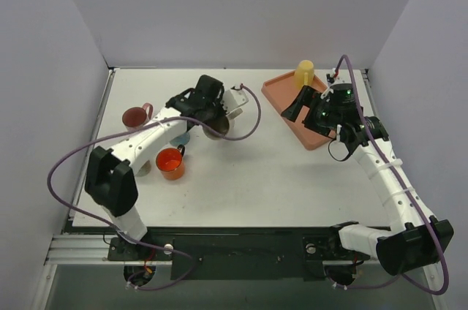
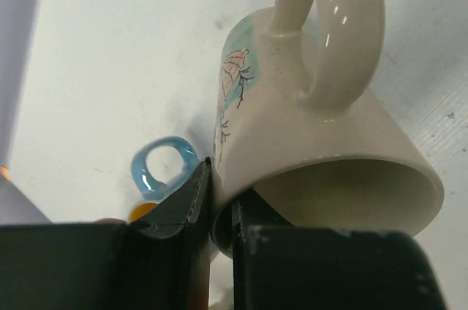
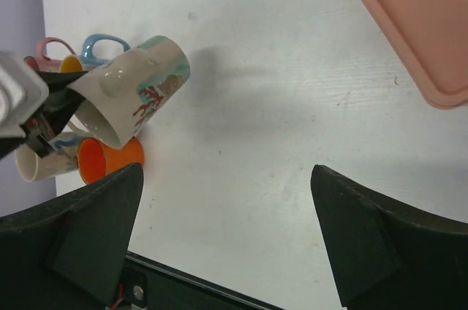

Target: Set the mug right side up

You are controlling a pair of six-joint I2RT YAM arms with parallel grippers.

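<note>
A cream mug [image 2: 314,127] with a coral and teal drawing hangs tilted above the table, its mouth facing up and sideways and its handle up. My left gripper [image 2: 221,208] is shut on its rim, one finger inside and one outside. In the top view the mug [image 1: 217,129] is under the left gripper [image 1: 212,109] at the middle left. The right wrist view shows the mug [image 3: 135,87] lifted off the table at the left. My right gripper [image 3: 225,178] is open and empty; in the top view it [image 1: 296,109] hovers over the tray's near edge.
An orange mug [image 1: 170,162], a maroon mug [image 1: 136,116] and a blue-handled mug [image 2: 164,167] stand upright at the left, close under the held mug. A pink tray [image 1: 281,94] with a yellow cup [image 1: 304,74] is at the back right.
</note>
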